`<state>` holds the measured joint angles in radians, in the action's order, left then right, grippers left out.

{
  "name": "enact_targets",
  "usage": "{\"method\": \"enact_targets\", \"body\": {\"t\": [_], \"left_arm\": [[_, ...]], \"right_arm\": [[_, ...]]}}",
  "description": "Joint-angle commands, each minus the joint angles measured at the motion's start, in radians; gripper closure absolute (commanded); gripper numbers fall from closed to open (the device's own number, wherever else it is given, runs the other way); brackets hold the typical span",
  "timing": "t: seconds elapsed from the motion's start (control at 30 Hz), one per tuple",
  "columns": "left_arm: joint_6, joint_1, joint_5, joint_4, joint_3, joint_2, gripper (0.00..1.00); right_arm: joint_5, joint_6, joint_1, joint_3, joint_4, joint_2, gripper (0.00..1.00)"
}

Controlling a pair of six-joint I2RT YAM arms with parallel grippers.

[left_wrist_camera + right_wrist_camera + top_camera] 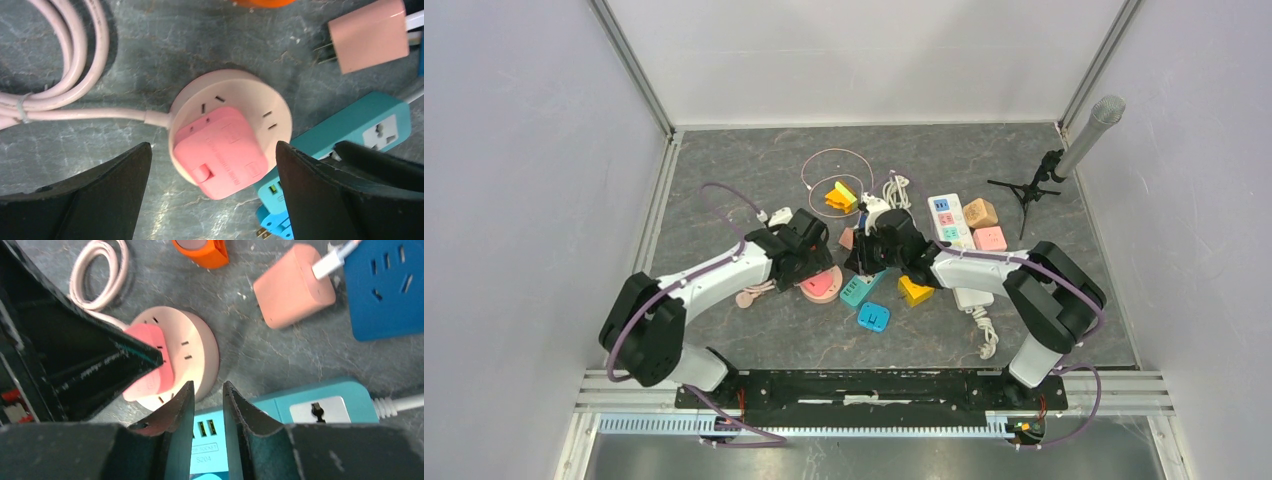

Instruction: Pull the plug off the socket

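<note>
**Plug seated in socket, not yet pulled**

Coral-pink rounded-square plastic plug sits pressed onto the face of the pale pink round plastic socket puck. The plug is off-centre and reaches the puck's rim on one side in the left wrist view. It has a small raised tab on its top. The puck lies flat, face up, on the grey marbled tabletop, with several slot pairs uncovered. A pale pink cord leaves the puck's side and runs into a tied coil.

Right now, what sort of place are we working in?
Probably a lab test cell, not a home: plain white panels enclose a grey marbled tabletop, a microphone on a tripod stands at its right edge, and assorted power strips lie scattered like practice props.
</note>
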<state>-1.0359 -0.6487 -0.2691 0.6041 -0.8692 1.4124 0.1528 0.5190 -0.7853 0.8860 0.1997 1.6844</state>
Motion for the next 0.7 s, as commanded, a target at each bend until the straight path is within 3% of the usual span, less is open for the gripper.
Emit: {"method": "enact_targets", "body": {"t": [0.0,0.3,0.57,0.67], "left_arm": [[-0.049,-0.022,-0.074,0.004,-0.097,0.068,0.00],[-0.040,-0.048,-0.071,0.023,-0.078,0.125,0.01],[0.067,-0.048,-0.016,-0.035,-0.019,0.063,0.29],[0.117,-0.046,-0.016,-0.041,-0.021,0.051,0.32]], "right_arm": [[-0.041,-0.004,-0.004,-0.027,0.022,-0.035,0.69],[-0.080,-0.027,-0.003,-0.063,0.019,-0.084,0.69],[-0.070,-0.026,-0.003,-0.055,0.024,-0.082,0.70],[-0.065,-0.026,-0.005,-0.046,0.026,-0.077,0.70]]}}
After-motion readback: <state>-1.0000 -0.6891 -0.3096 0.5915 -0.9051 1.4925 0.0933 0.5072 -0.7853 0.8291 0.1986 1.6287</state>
